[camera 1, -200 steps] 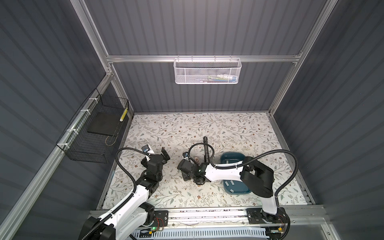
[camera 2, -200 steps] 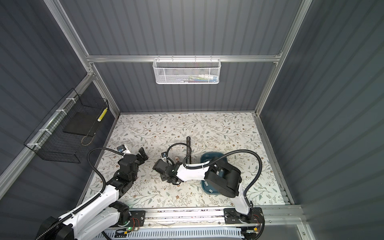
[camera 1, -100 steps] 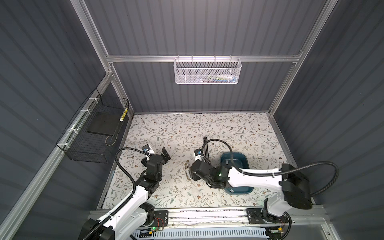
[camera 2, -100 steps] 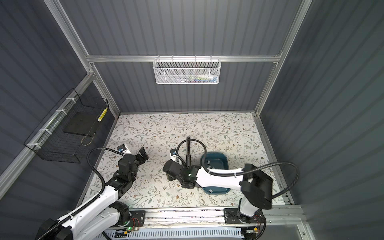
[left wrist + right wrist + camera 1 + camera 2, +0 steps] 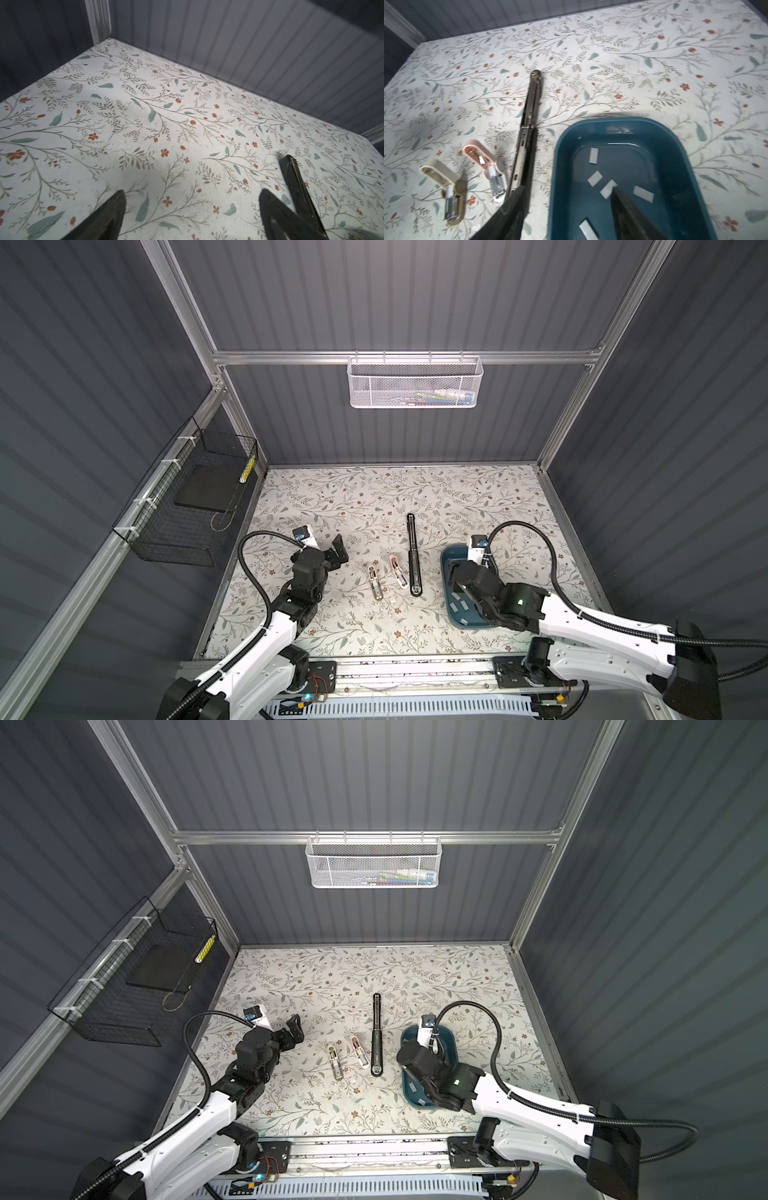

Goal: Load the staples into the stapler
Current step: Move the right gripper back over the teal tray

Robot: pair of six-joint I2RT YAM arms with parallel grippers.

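Floral tabletop (image 5: 374, 497), staplers (image 5: 375, 581) lying open, loose staples (image 5: 593, 155) in the blue tray (image 5: 612, 122). Both left claw (image 5: 337, 549) and right claw (image 5: 568, 187) gape empty.

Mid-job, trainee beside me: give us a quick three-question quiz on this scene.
1. True or false: the pale grey flat metal staple strips lie inside the dark teal plastic tray.
2. How many small plastic staplers lie beside the long black metal stapler? A one, B two, C three.
3. Which pincer is nearer the tray?
Key: 1 true; 2 B; 3 the right pincer.
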